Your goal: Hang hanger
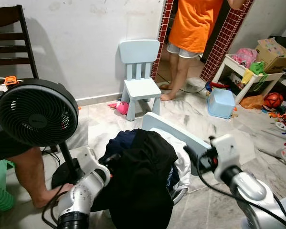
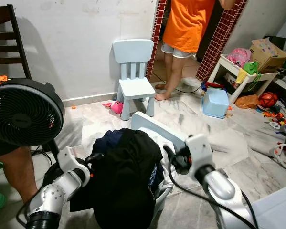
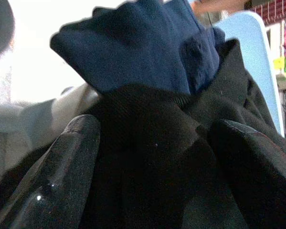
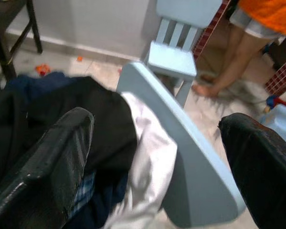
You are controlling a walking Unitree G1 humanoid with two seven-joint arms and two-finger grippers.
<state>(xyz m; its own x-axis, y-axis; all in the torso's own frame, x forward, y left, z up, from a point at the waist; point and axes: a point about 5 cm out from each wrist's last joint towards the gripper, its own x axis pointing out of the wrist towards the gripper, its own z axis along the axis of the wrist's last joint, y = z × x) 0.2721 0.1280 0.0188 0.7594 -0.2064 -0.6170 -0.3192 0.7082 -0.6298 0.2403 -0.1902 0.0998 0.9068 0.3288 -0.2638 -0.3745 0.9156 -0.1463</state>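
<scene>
Black fabric sits between my left gripper [image 3: 152, 157]'s spread fingers [image 3: 61, 167]; they press into the dark garment [image 1: 140, 181] heaped on the pale blue tipped-over table [image 1: 181, 133], not clenched. My right gripper [image 4: 157, 157] hangs open beside that table's edge, above white cloth [image 4: 147, 157]. I can't make out any hanger, so by my reckoning hanging hasn't started. A black fan [image 1: 35, 112] stands left.

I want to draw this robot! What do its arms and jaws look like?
Two shiny silver arms, the left arm and the right arm, with white wrist blocks and black joints. Black cables loop along each. Each ends in two long, glossy black fingers.
</scene>
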